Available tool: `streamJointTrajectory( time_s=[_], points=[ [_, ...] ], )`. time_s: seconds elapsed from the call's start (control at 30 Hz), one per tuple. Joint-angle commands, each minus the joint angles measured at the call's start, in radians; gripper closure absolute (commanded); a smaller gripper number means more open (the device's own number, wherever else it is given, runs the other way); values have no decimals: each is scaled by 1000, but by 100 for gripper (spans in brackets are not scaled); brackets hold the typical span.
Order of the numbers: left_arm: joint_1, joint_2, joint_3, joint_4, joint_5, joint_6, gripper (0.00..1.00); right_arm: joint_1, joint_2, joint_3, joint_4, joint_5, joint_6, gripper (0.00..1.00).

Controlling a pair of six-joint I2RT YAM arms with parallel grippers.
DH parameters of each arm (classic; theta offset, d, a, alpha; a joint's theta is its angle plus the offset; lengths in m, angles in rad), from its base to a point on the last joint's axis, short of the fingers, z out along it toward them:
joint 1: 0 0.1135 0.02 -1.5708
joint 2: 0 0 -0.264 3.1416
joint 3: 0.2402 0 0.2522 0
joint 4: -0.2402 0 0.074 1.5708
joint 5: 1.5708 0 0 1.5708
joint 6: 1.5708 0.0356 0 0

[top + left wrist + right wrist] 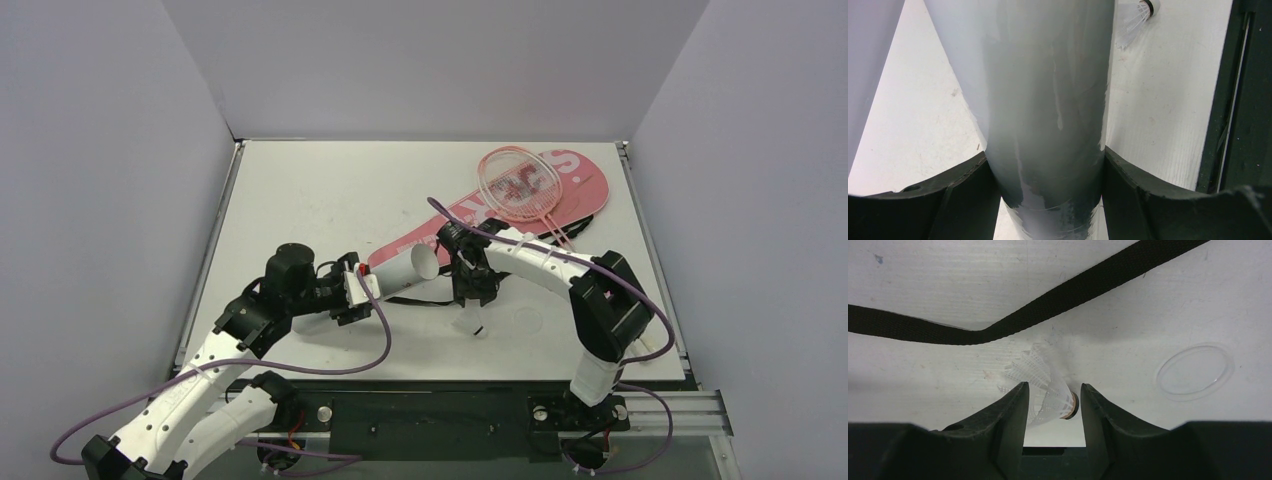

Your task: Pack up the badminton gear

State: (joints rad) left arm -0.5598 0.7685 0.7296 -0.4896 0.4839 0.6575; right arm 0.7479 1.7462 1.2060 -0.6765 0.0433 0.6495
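My left gripper [357, 288] is shut on the long white tube [408, 266], which it holds tilted over the table with the open end towards the right arm. The tube [1048, 100] fills the left wrist view between the fingers [968, 200]. My right gripper [470, 300] points down and is closing on a white shuttlecock [1050, 395] that lies sideways between its fingers, just over the table. A shuttlecock [1135, 20] shows beside the tube. Two pink-and-white rackets [525, 185] lie on the pink cover [470, 215] at the back right. Its black strap [1048, 305] runs across the table.
A clear round lid [527, 320] lies flat on the table right of my right gripper; it also shows in the right wrist view [1194, 371]. Grey walls close in the table on the left, back and right. The table's black front rail [1238, 100] runs along the front edge.
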Motion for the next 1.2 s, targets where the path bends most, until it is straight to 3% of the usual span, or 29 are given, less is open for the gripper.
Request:
streamJointTrajectory(
  time_s=[0.0, 0.1, 0.37, 0.63, 0.83, 1.17],
  points=[
    [6, -18, 23, 40, 30, 3, 89, 13, 19, 35, -67, -21, -14, 62],
    [6, -16, 22, 39, 30, 6, 89, 16, 32, 36, -68, -24, -20, 65],
    [6, -20, 14, 33, 24, 20, 89, 9, 25, 69, -98, 1, -30, 100],
    [6, -18, 12, 38, 31, 16, 89, -56, -78, 161, -172, -1, -49, 100],
    [6, -5, 12, 77, 25, -37, 89, -195, -307, 213, -170, -146, -22, 100],
    [6, 30, 4, 191, 23, -137, 89, -274, -595, 246, 73, -336, 127, 100]
  ],
)
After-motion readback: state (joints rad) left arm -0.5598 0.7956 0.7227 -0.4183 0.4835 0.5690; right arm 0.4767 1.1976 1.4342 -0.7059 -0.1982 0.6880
